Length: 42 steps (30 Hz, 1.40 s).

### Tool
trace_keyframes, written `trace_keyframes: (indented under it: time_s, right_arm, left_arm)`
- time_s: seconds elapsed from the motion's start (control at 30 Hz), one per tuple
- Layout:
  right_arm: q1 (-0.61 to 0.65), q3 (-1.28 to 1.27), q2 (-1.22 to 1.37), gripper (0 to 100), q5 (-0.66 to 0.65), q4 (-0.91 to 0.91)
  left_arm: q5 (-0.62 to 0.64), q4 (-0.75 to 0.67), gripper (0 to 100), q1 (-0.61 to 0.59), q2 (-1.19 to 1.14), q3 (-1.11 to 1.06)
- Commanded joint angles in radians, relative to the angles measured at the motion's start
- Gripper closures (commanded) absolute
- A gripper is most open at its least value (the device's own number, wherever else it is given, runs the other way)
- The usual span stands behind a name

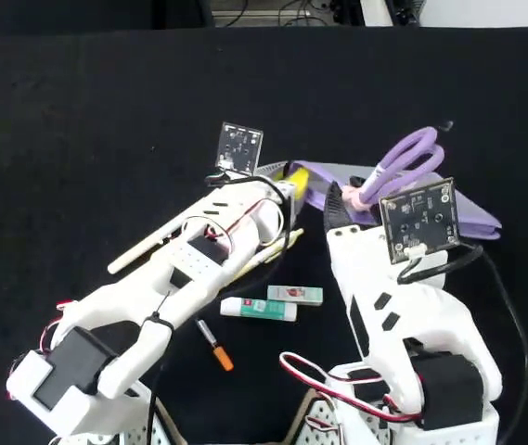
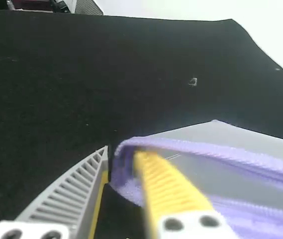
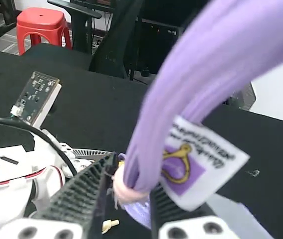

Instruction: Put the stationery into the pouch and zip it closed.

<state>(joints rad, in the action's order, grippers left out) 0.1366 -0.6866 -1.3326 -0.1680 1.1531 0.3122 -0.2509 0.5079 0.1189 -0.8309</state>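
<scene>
A lilac pouch (image 1: 472,219) is held up over the table's middle right, its grey lining showing in the left wrist view (image 2: 231,149). My left gripper (image 1: 287,182) is at the pouch's left end, and its grey and yellow jaws (image 2: 122,155) are closing on the fabric lip there. My right gripper (image 1: 341,200), with black fingers (image 3: 81,199), is shut on the base of the pouch's lilac strap loop (image 1: 412,153) (image 3: 206,74), which carries a white tag (image 3: 196,159). Two small white-and-green sticks (image 1: 273,302), an orange-tipped pen (image 1: 215,347) and a cream pencil (image 1: 148,250) lie on the cloth by the left arm.
A black cloth (image 1: 78,120) covers the table, with open room at the back and far left. Both arm bases and their cables (image 1: 319,385) crowd the front edge. A red stool (image 3: 42,25) and a chair stand beyond the table.
</scene>
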Motion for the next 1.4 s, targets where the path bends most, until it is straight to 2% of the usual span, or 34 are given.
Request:
trace_keyframes:
  time_s: [0.0,0.1,0.23,0.3,0.43,0.57,0.67,0.83,0.93,1.17,1.37]
  right_arm:
    - [0.015,0.007,0.002,98.3,-0.014,-0.034]
    - [0.015,0.008,0.016,96.3,-0.014,-0.035]
    - [0.015,0.002,0.036,86.3,-0.014,-0.058]
    - [0.015,0.002,0.047,80.5,-0.014,-0.06]
    - [0.015,0.004,0.056,73.0,-0.018,-0.061]
    - [0.015,0.004,0.056,72.6,-0.046,-0.061]
    - [0.015,0.004,0.056,72.6,-0.046,-0.061]
    - [0.015,0.004,0.056,72.4,-0.048,-0.061]
    - [0.015,0.004,0.056,72.4,-0.049,-0.061]
    - [0.015,0.005,0.056,72.6,-0.049,-0.057]
    - [0.015,0.001,0.064,72.6,-0.049,-0.06]
  left_arm:
    - [0.002,-0.009,96,-0.005,0.014,0.065]
    - [0.002,-0.009,97,-0.041,0.017,0.07]
    - [0.0,0.015,97,-0.12,0.069,0.084]
    - [0.0,0.11,97,-0.166,0.123,0.117]
    - [-0.002,0.434,97,-0.26,0.241,0.262]
    - [-0.002,0.683,97,-0.323,0.319,0.424]
    - [-0.003,0.812,97,-0.354,0.344,0.527]
    - [-0.08,1.003,97,-0.381,0.35,0.674]
    - [-0.087,1.092,97,-0.389,0.348,0.734]
    - [-0.087,1.312,97,-0.547,0.347,0.914]
    - [-0.152,1.375,97,-0.61,0.347,0.842]
